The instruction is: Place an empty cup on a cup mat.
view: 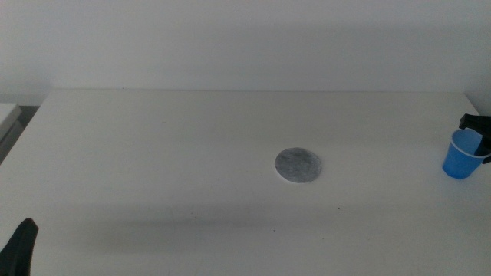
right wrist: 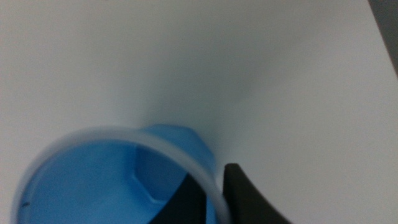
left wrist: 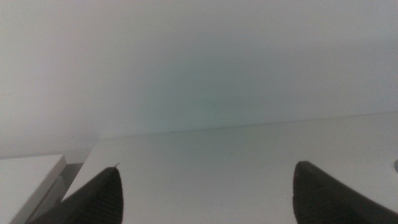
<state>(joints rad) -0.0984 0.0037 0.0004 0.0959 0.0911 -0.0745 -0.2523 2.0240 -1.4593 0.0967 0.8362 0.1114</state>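
Observation:
The bright blue cup with a white rim is at the table's far right, well to the right of the cup mat, a mottled grey disc near the table's middle. My right gripper comes in from the right edge and is shut on the cup's rim. In the right wrist view one jaw is inside the cup and the other outside. The cup looks empty and slightly tilted. My left gripper waits at the bottom left corner, and its jaws stand wide apart in the left wrist view.
The white table ends at a pale wall behind. A white object stands beyond the table's left edge, also in the left wrist view. The table's right edge runs close to the cup.

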